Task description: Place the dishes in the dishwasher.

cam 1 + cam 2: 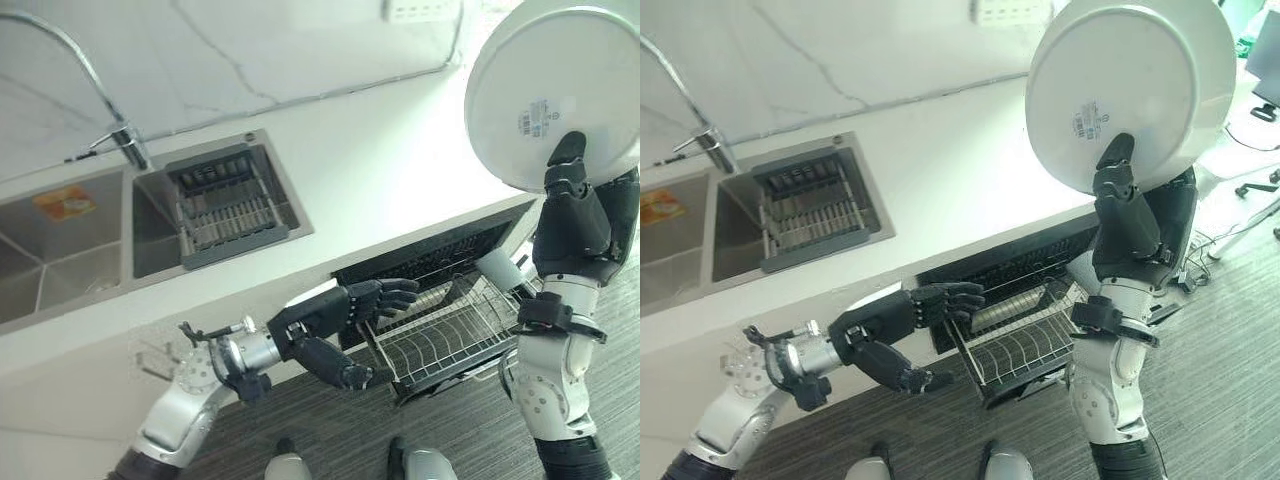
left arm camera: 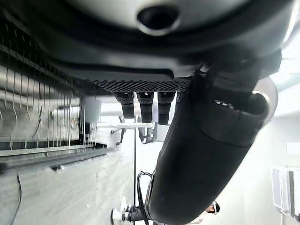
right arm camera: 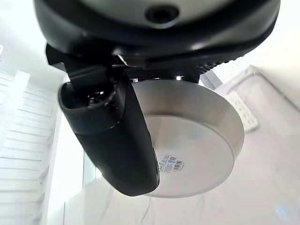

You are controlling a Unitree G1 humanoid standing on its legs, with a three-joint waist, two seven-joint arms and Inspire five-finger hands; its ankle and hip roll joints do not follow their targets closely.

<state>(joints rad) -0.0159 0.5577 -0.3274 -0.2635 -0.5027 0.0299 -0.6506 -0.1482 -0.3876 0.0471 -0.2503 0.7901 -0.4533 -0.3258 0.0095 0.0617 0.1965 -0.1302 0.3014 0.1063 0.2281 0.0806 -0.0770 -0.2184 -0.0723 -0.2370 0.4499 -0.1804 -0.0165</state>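
Observation:
My right hand (image 1: 1130, 225) holds a large white bowl (image 1: 1130, 90) upright, high above the counter's right end, its underside with a small label facing me. The thumb lies against that underside and the fingers are behind the bowl (image 3: 197, 140), pinching it. Below the counter the dishwasher's wire rack (image 1: 450, 335) is pulled out, with a pale cup (image 1: 497, 268) at its right end. My left hand (image 1: 345, 325) hovers open in front of the rack's left side, fingers relaxed and thumb spread, holding nothing. The left hand (image 2: 206, 140) also appears in its wrist view beside the rack (image 2: 42, 117).
A white counter (image 1: 380, 190) runs across the scene. A steel sink (image 1: 70, 250) sits at the left with a tap (image 1: 115, 130) and a dark drying rack (image 1: 225, 205) set into its right basin. Grey striped carpet (image 1: 1220, 330) covers the floor.

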